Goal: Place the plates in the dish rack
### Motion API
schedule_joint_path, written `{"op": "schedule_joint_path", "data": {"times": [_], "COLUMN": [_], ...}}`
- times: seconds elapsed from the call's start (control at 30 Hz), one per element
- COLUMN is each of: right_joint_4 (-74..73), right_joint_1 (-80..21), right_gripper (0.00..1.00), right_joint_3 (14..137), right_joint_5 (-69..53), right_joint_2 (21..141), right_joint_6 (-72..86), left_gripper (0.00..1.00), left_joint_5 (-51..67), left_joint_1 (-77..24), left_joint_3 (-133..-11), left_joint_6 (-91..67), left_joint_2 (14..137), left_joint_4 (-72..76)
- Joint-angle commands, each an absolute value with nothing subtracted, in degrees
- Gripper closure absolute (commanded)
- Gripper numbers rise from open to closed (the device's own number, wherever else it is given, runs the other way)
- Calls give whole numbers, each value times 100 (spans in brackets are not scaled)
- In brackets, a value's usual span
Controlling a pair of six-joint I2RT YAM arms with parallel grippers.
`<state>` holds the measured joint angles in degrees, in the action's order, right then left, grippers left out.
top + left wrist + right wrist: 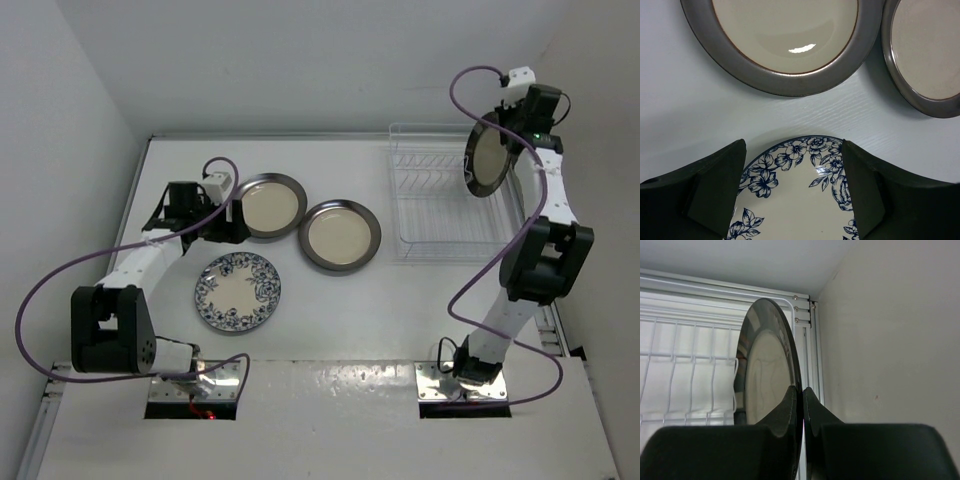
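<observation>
The right gripper (802,392) is pinching the rim of a dark-rimmed plate (490,155), holding it upright on edge over the far right part of the clear, thin-pronged rack (440,215). Its wrist view is showing a glossy, dark rim and the cream centre, and the top view is giving the cream centre too. The left gripper (794,150) is hovering, jaws spread, over the blue floral plate (795,200), which the frame is cutting off. One smooth grey-rimmed plate (270,206) and its twin (340,236) are lying flat on the white table (400,300), just beside each other
</observation>
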<state>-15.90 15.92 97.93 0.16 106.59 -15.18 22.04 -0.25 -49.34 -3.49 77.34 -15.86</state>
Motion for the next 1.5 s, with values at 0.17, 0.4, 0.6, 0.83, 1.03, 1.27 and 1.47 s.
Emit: {"op": "schedule_joint_path", "data": {"times": [0.17, 0.4, 0.6, 0.83, 1.03, 1.27, 1.47], "right_joint_4": [-124, 237, 237, 97, -184, -1168, -1345], "right_joint_1": [1002, 976, 941, 940, 914, 897, 432], "right_gripper": [100, 94, 47, 2, 0, 0, 0], "right_joint_3": [9117, 8605, 8560, 8613, 8648, 8789, 7808], "right_joint_5": [1010, 1310, 1511, 1889, 1943, 959, 396], "right_joint_2": [10380, 10336, 10205, 9985, 9545, 8729, 7780], "right_joint_6": [-2206, -1908, -1617, -1486, -1240, -739, -342], "left_gripper": [18, 18, 16, 13, 11, 4, 2], "left_joint_5": [2206, 2206, 2206, 2206, 2924, 3417, 3070], "left_joint_1": [53, 105, 105, 404, 519, 809, 1072], "left_joint_3": [-5177, -5229, -5229, -6300, -7249, -8138, -7481], "left_joint_6": [-290, -290, -290, -167, 997, 4989, 5028], "left_joint_2": [7770, 7717, 7717, 8234, 8988, 10289, 10293], "left_joint_4": [-1617, -1670, -1723, -2916, -4251, -7309, -6305]}}
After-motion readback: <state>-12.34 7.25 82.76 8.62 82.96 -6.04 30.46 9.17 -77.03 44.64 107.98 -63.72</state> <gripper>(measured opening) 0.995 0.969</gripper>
